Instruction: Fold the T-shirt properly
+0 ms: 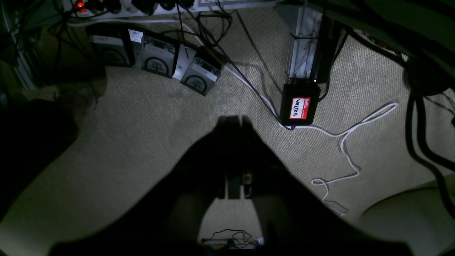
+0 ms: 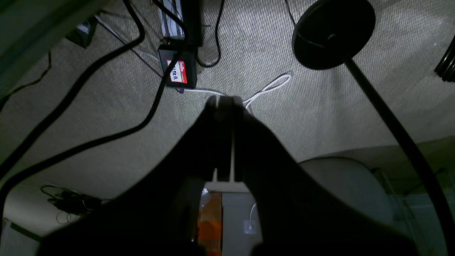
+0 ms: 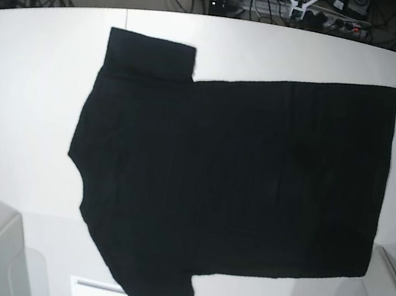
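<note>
Both grippers are hanging off the table, left gripper (image 1: 234,121) and right gripper (image 2: 224,101) pinched together, holding nothing, facing carpet (image 1: 142,124). Beyond, the T-shirt (image 3: 230,184) is lying flat, plain side up, spanning the white table (image 3: 23,103).

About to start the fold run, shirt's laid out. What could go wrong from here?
1. The T-shirt lies flat on the white table, but a pull could drag it askew.
2. Both wrist cameras look at the floor, not the cloth, so the first approach relies on the base view alone.
3. The left gripper and right gripper are shut; they must open before grasping.
</note>
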You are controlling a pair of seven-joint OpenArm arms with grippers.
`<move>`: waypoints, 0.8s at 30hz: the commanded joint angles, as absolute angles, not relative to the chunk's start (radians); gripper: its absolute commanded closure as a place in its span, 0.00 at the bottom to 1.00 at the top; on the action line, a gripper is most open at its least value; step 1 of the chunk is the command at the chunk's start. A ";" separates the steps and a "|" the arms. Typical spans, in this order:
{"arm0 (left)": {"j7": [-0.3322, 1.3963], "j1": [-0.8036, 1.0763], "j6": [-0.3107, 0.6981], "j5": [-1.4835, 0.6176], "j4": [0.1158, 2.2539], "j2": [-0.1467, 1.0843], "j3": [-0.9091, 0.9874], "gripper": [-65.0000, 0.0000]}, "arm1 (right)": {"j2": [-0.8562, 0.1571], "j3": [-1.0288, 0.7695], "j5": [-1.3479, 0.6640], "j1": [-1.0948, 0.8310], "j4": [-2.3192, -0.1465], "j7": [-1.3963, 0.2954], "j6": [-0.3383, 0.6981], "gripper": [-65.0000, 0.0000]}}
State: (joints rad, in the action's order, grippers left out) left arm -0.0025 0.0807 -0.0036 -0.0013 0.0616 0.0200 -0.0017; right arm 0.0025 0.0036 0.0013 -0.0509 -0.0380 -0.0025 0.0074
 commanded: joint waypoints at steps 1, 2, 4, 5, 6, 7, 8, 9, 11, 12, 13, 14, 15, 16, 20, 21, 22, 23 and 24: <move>0.005 0.084 -0.010 0.002 0.059 0.022 -0.002 1.00 | -0.002 0.004 0.004 -0.051 -0.038 -0.005 -0.001 1.00; 0.005 0.085 -0.010 0.002 0.059 0.022 -0.002 1.00 | -0.002 0.004 0.004 -0.053 -0.039 -0.004 -0.001 1.00; 0.005 0.091 -0.010 0.004 0.062 0.024 -0.004 1.00 | -0.002 0.004 0.004 -0.056 -0.039 0.001 -0.001 1.00; 0.004 0.094 -0.010 0.004 0.065 0.024 -0.004 1.00 | -0.002 -0.001 0.004 -0.059 -0.045 0.001 -0.001 1.00; 0.004 0.105 -0.010 0.004 0.068 0.031 -0.004 1.00 | -0.005 -0.001 0.004 -0.079 -0.065 0.001 0.001 1.00; -0.001 0.111 -0.010 0.005 0.071 0.038 -0.004 1.00 | -0.012 0.001 0.004 -0.097 -0.096 0.001 0.001 1.00; -0.004 0.122 -0.010 0.005 0.084 0.044 -0.004 1.00 | -0.015 -0.001 0.001 -0.124 -0.142 -0.002 0.001 1.00; -0.004 0.145 -0.008 0.005 0.105 0.045 -0.004 1.00 | -0.019 -0.002 0.001 -0.156 -0.189 -0.005 0.001 1.00; -0.005 0.203 -0.007 0.005 0.183 0.067 -0.004 1.00 | -0.025 -0.002 -0.001 -0.220 -0.278 -0.004 0.001 1.00; -0.005 0.248 -0.007 0.005 0.239 0.081 -0.004 1.00 | -0.035 -0.002 -0.001 -0.255 -0.335 -0.005 0.001 1.00; -0.005 0.295 -0.007 -0.002 0.303 0.088 -0.004 1.00 | -0.041 -0.004 -0.001 -0.291 -0.384 -0.005 0.001 1.00; -0.005 0.341 -0.007 -0.004 0.374 0.101 -0.004 1.00 | -0.042 -0.004 -0.002 -0.320 -0.432 -0.005 0.001 1.00; -0.005 0.383 -0.007 -0.005 0.435 0.113 0.002 1.00 | -0.044 -0.004 -0.002 -0.349 -0.472 -0.005 0.001 1.00; -0.005 0.430 -0.007 -0.005 0.506 0.122 0.007 1.00 | -0.045 -0.005 -0.002 -0.383 -0.515 -0.005 0.001 1.00; -0.005 0.575 -0.007 -0.008 0.723 0.159 0.008 1.00 | -0.045 -0.025 -0.002 -0.501 -0.659 -0.005 0.001 1.00; -0.005 0.608 -0.007 -0.008 0.766 0.159 0.010 1.00 | -0.042 -0.056 -0.002 -0.532 -0.696 -0.005 0.001 1.00; -0.005 0.636 -0.007 -0.013 0.805 0.159 0.010 1.00 | -0.039 -0.084 -0.002 -0.556 -0.730 -0.005 0.001 1.00; -0.005 0.668 -0.007 -0.033 0.843 0.160 0.010 1.00 | -0.038 -0.114 -0.002 -0.585 -0.768 -0.005 0.001 1.00; -0.005 0.699 -0.007 -0.061 0.883 0.168 0.010 1.00 | -0.038 -0.136 -0.002 -0.613 -0.803 -0.005 0.001 1.00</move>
State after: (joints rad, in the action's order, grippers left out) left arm -0.0078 0.6720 -0.0032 -0.0647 0.8848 0.1608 0.0105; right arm -0.0284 -0.1337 -0.0010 -0.6010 -0.8001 -0.0139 0.0071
